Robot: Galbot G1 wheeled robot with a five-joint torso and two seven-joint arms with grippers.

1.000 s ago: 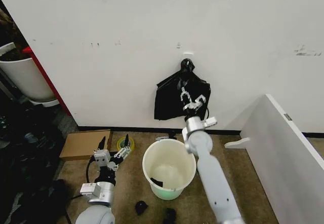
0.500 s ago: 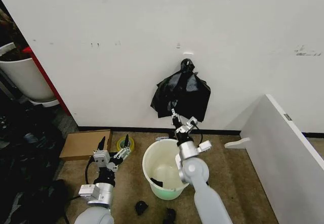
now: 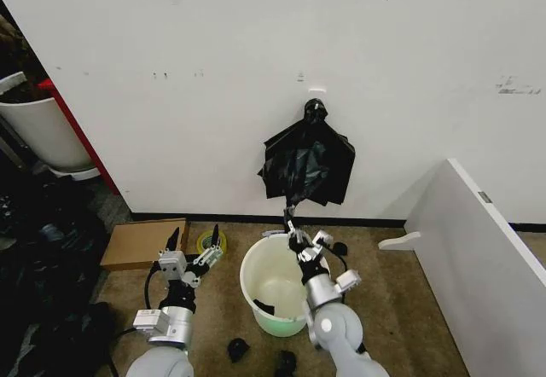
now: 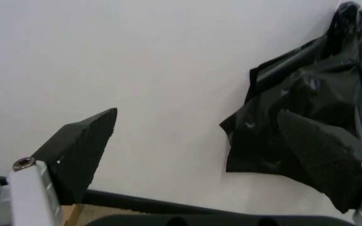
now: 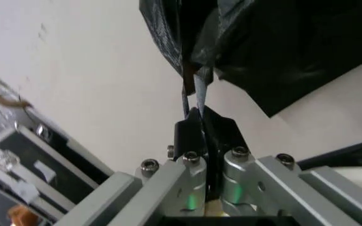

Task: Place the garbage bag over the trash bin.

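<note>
Two grippers appear in the head view. Right gripper (image 3: 292, 226): raised above the far rim of the trash bin (image 3: 284, 284), fingers (image 5: 197, 127) pressed together on a thin strip of the garbage bag (image 3: 308, 165); the strip runs taut from the fingertips up to the bag's lower edge. Garbage bag: glossy black, crinkled, hanging against the white wall (image 3: 171, 78) from a small white hook (image 3: 316, 92), knotted at the top, directly above and behind the bin. Trash bin: round, cream-white, rolled rim, greenish base, standing upright on the brown floor (image 3: 401, 309) close to the wall; a dark scrap (image 3: 264, 307) lies inside it. Left gripper (image 3: 193, 239): low at the robot's left, well apart from the bin, pointing up toward the wall, fingers (image 4: 80, 146) spread wide and holding nothing. Behind the left gripper: a flat cardboard box (image 3: 143, 242) and a roll of yellow tape (image 3: 209, 242) on the floor. Small black scraps (image 3: 238, 348) lie on the floor in front of the bin. At right, a white panel (image 3: 478, 258) leans at an angle. At far left, a larger off-white tub (image 3: 41, 130) stands beside a red edge.
</note>
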